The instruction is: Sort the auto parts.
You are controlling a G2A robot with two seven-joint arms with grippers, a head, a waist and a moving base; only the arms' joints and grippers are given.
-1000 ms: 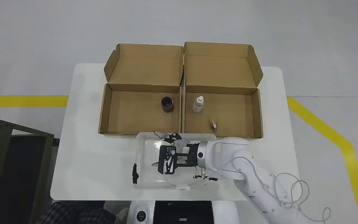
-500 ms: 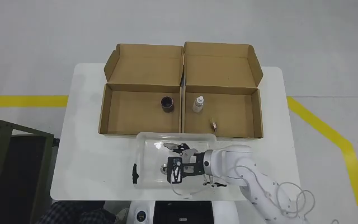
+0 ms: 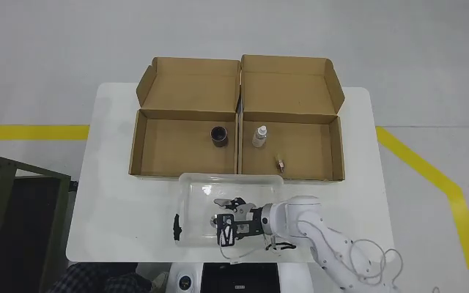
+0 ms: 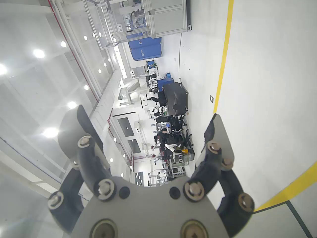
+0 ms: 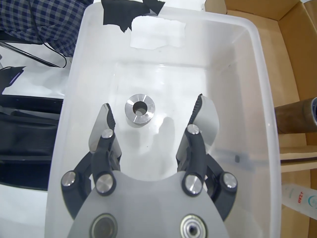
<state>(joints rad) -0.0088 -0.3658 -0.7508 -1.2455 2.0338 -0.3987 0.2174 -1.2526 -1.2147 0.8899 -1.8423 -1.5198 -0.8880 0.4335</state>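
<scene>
One dark cylinder stands upright in the cardboard box at frame left, in the upper middle of the top view. We note a small white bottle and a small slender part in the cardboard box at frame right, which touches the first. Both boxes rest on the white tabletop with lids folded back. Just below them, at lower centre, sits a clear plastic bin. The right hand is inside this bin, fingers spread wide and gripping nothing. A metal ring lies flat on the bin floor just ahead of the fingertips, nearer one finger, touching neither. Black tape is stuck on the bin's end wall beyond the ring. The left hand is likewise spread and empty, aimed at the hall.
</scene>
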